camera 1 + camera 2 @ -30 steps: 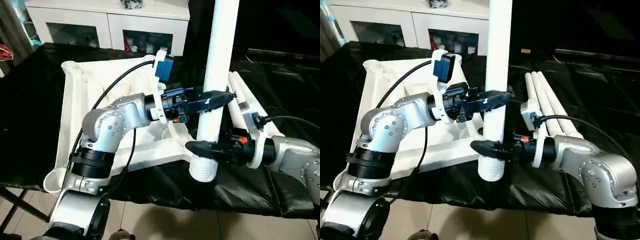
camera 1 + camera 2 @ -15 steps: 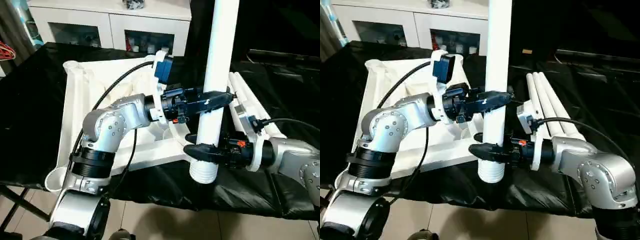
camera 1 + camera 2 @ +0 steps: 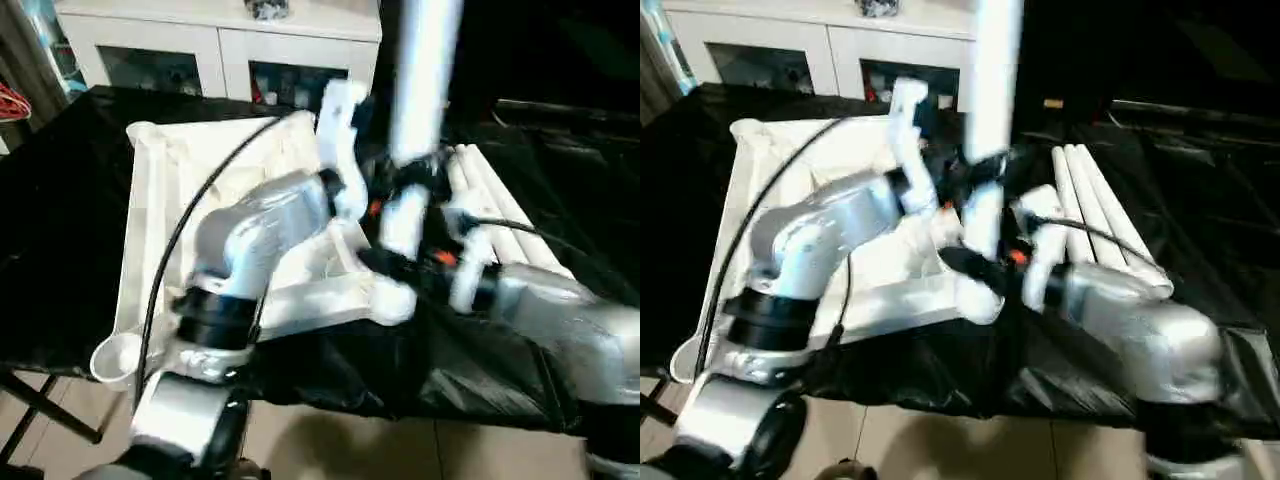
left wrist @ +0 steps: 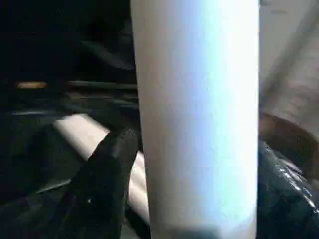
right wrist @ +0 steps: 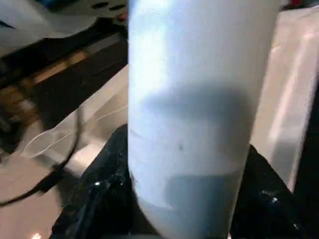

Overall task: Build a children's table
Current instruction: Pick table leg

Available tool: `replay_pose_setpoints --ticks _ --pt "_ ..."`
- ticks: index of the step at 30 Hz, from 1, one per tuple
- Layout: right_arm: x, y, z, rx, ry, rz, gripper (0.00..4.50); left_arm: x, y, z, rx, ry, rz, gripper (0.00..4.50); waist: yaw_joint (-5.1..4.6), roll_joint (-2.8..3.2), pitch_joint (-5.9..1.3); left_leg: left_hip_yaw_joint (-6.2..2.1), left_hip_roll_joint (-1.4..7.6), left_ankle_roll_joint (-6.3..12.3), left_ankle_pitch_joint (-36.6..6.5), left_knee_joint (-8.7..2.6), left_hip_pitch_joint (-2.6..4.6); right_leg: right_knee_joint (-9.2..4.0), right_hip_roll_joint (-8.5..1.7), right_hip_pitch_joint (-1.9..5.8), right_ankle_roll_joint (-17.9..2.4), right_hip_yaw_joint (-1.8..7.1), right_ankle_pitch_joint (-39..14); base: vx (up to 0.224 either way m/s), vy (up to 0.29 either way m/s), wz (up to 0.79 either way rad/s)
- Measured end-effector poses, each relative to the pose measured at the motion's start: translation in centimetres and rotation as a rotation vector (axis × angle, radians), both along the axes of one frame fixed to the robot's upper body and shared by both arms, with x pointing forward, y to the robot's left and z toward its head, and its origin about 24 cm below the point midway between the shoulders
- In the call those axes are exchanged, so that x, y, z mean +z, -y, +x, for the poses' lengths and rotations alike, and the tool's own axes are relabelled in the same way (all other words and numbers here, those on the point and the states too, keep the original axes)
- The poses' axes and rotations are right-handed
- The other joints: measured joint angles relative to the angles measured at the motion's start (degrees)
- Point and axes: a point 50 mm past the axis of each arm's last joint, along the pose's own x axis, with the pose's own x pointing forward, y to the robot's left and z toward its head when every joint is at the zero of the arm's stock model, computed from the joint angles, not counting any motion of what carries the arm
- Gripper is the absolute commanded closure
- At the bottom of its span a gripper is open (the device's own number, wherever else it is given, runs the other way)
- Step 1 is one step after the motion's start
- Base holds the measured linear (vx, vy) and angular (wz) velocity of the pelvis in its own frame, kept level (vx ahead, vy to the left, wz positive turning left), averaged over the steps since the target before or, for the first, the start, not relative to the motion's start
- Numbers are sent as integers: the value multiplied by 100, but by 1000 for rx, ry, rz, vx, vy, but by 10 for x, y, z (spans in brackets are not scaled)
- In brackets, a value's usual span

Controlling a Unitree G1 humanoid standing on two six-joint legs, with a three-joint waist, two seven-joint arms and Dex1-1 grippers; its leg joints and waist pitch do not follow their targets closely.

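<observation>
The white table top [image 3: 160, 230] is lying upside down on the black table [image 3: 60, 200], with its ribs facing up. A round corner hole [image 3: 115, 355] can be seen at the near left edge, and another corner [image 3: 385, 295] sits near the middle of the picture, just under the held leg.

One white leg [image 3: 420, 110] is held almost upright by the right arm. The left gripper [image 4: 194, 199] is loose around the leg higher up; in the left wrist view a black finger [image 4: 102, 184] is seen at one side of the tube. The right gripper [image 5: 184, 209] is closed on the same leg lower down, close to its bottom end, with black fingers [image 5: 97, 199] on both sides of the tube.

Further right, three more legs [image 3: 500, 215] are lying side by side on the black table.

The step in hand looks like putting the leg's bottom end into the near corner hole. To do it well, the leg should be kept straight up and down, not leaning. Its end should be lined up right over the hole before it is pushed down. Both grips should be tight so the tube cannot slip. The push should be slow and gentle, so the table top is not shoved along the black sheet.
</observation>
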Motion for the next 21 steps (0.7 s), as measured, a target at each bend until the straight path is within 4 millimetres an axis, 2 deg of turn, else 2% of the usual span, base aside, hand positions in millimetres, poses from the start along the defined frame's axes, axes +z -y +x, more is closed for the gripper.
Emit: replay_pose_setpoints --ticks 2,3,8,9,11,12,14,18,21 --pt "2 -3 4 -26 4 -2 258 1 -2 3 69 -26 -13 147 -23 0 0 0 0 0 0 0 0 -2 0 0 0 0 0 0 0 0" --pt "2 -5 5 -37 7 -6 258 1 -2 3 88 -33 -18 176 -22 0 0 -1 0 0 0 -1 -1 -3 0 0 0 -1 0 0 0 0" --pt "3 -9 7 -67 11 -9 258 3 0 3 121 -47 -32 201 -30 0 0 -1 -1 1 -1 -1 -4 -6 1 -1 0 0 0 0 0 0" --pt "3 -9 7 -70 12 -10 202 3 1 2 119 -47 -35 221 -37 0 0 -2 -1 0 0 -2 -3 -6 1 0 0 -1 0 0 0 0" --pt "4 -10 7 -70 15 -4 202 3 1 2 115 -49 -36 221 -46 3 1 -3 -1 0 0 -2 -3 -6 1 0 1 -1 1 0 0 0" --pt "5 -10 6 -68 22 -1 179 1 0 2 112 -52 -32 246 -51 5 3 -3 -1 0 0 -2 -3 -6 1 0 1 -1 1 0 0 0" --pt "8 -9 5 -48 35 9 171 -1 -2 1 80 -45 -25 255 -54 10 6 -3 -1 0 0 -2 -4 -6 1 -1 3 -1 2 0 0 0" --pt "14 1 -2 42 47 28 126 1 -4 -3 -28 -17 -32 264 -36 15 8 -3 -1 1 -1 -2 -4 -9 1 1 3 -1 2 0 0 0" --pt "16 12 -11 125 44 1 121 0 -3 -8 -131 -9 -47 264 -21 19 10 -3 -2 2 -1 -2 -5 -11 0 1 3 0 2 0 0 0"
